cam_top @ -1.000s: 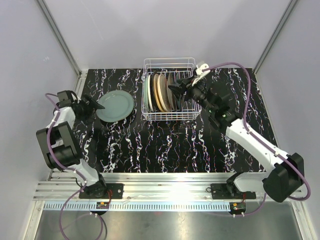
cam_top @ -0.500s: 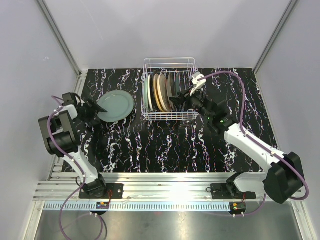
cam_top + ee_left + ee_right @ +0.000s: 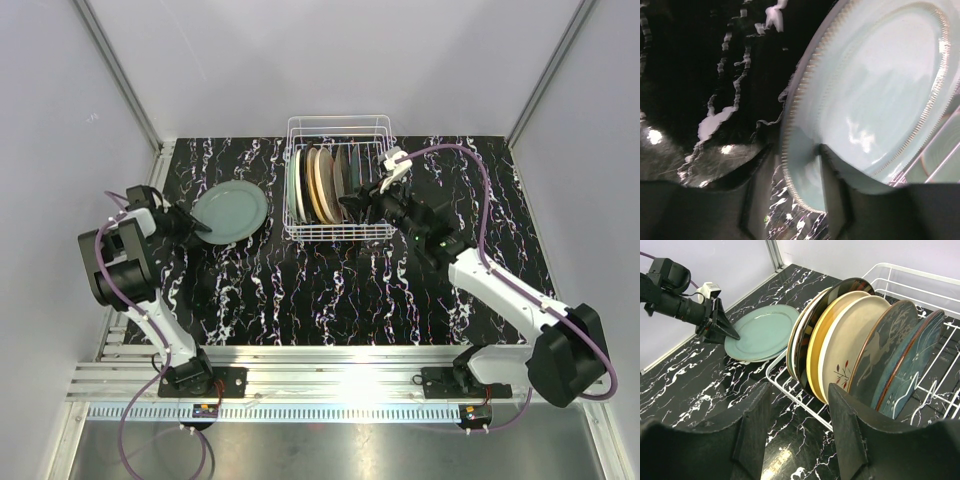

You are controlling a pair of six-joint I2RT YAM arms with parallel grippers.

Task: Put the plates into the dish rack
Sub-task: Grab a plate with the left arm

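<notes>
Near the left edge of the tabletop [image 3: 300, 290], the left gripper [image 3: 199, 228] meets the pale green plate [image 3: 232, 210] low and side-on. Its fingers [image 3: 832, 195] straddle the plate's left rim, one above and one beneath, probably because a flat plate offers no other hold. They do not yet pinch the rim. The plate lies just left of the dish rack [image 3: 340, 233], which stands at the middle of the far edge. Inside, about seven plates [image 3: 318, 185] stand on edge between the prongs, packed toward the left. The right gripper [image 3: 348, 199] hovers at the rack's right half, fingers apart and empty, seemingly clear of the slots.
</notes>
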